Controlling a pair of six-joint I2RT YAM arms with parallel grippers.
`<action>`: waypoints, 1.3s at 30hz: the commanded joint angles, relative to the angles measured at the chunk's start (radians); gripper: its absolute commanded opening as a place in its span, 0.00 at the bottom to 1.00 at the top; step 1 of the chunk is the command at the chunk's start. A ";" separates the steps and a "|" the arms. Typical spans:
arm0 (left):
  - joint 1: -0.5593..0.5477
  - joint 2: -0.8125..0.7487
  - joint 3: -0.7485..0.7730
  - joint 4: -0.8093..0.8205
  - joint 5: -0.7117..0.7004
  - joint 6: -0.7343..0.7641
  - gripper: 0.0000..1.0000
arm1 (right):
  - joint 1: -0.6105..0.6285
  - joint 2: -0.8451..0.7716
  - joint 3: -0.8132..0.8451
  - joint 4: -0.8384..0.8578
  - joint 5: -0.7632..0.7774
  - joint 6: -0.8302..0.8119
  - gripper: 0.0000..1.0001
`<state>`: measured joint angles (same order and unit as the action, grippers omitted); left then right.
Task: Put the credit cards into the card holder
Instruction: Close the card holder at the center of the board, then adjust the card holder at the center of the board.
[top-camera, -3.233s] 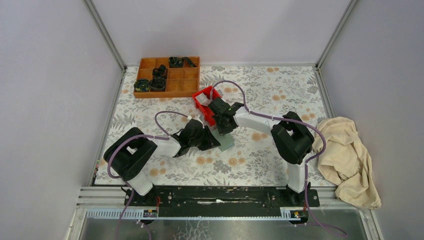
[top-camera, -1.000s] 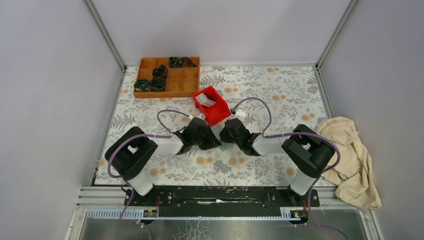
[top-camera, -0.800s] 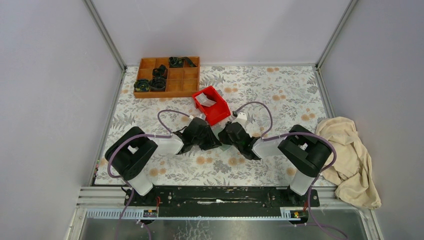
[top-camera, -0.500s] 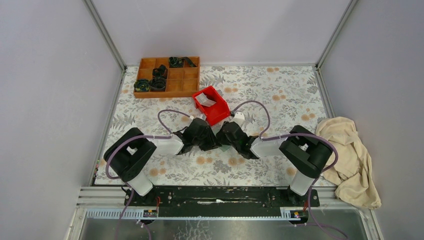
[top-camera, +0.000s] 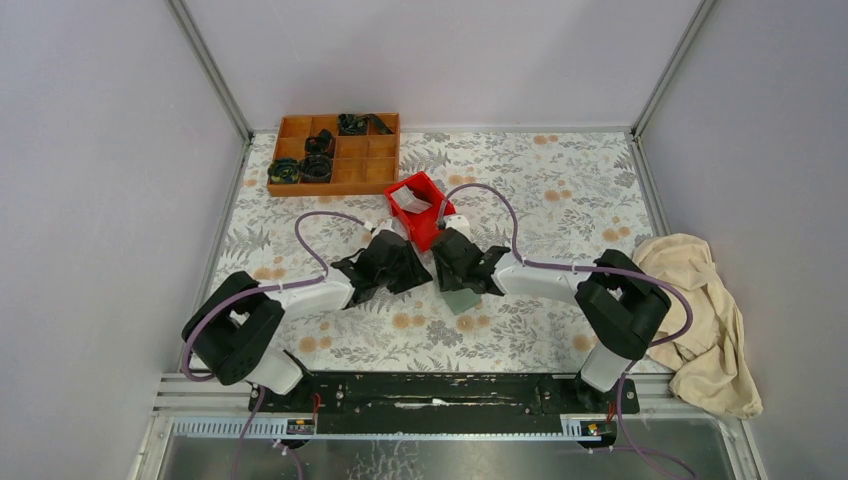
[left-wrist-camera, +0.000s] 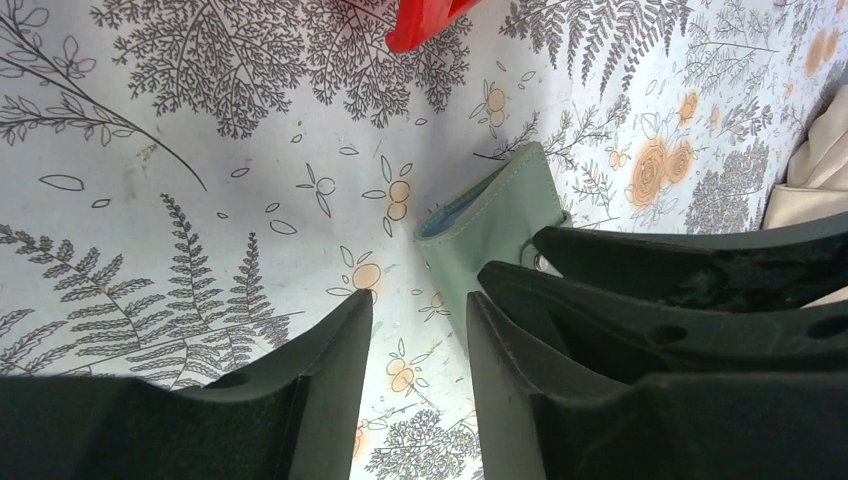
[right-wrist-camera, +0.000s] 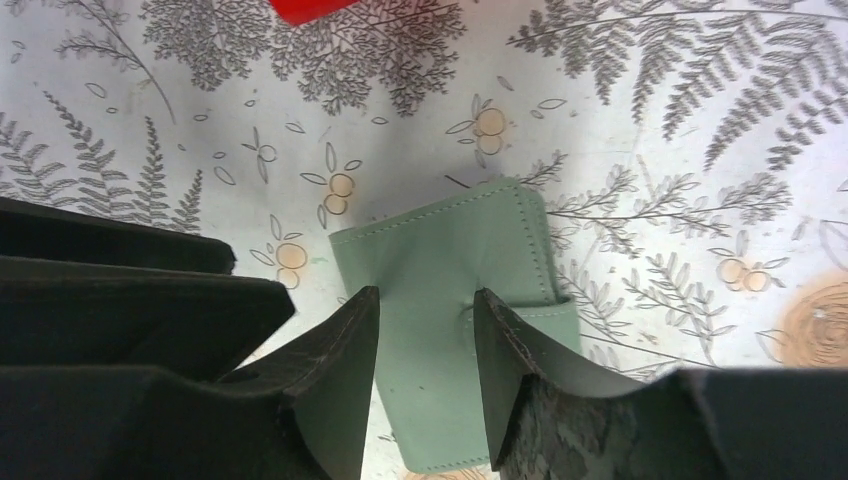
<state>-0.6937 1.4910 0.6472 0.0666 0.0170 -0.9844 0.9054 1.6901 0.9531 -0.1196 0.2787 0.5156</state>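
My L claw (left-wrist-camera: 418, 310) is low over the table (top-camera: 560, 190), approx mid-table. Its fingers are a little apart w/ the floral cover and the card holder's edge showing in the gap, but nothing held. It sits just left of the card holder (left-wrist-camera: 495, 220); contact unclear.

My R claw (right-wrist-camera: 427, 300) is right on the holder. Both fingertips (right-wrist-camera: 345, 340) come down over its sage-green face w/ a narrow gap btwn them, and the holder's surface shows in that gap. Can't tell if I'm pinching it or just resting on it.

The holder is folded shut, on the table. Can't tell if it's fully flat. One stitched edge points twd the red bin (top-camera: 428, 225). From the top cam only its near end pokes out from under the R claw.

The 2 claws are close, nose to nose, w/ the holder on the R side. The red bin is just beyond both claws, and a whitish card (top-camera: 408, 201) lies tilted inside it.

A wooden tray (top-camera: 335, 153) w/ dark bits in some compartments sits at the far-L corner. A beige cloth (top-camera: 695, 310) is bunched at the table's R edge.
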 joint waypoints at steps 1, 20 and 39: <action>0.006 -0.018 0.009 0.013 -0.026 0.027 0.46 | -0.031 -0.022 0.090 -0.115 0.004 -0.091 0.47; -0.074 0.075 0.021 0.005 0.088 0.092 0.27 | -0.158 -0.148 -0.009 -0.203 0.018 -0.089 0.06; -0.105 0.261 0.173 -0.049 0.039 0.107 0.32 | -0.134 -0.179 -0.152 -0.164 -0.142 0.024 0.00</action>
<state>-0.7921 1.6962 0.7868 0.0574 0.0990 -0.9039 0.7506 1.5425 0.7948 -0.3084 0.1757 0.4973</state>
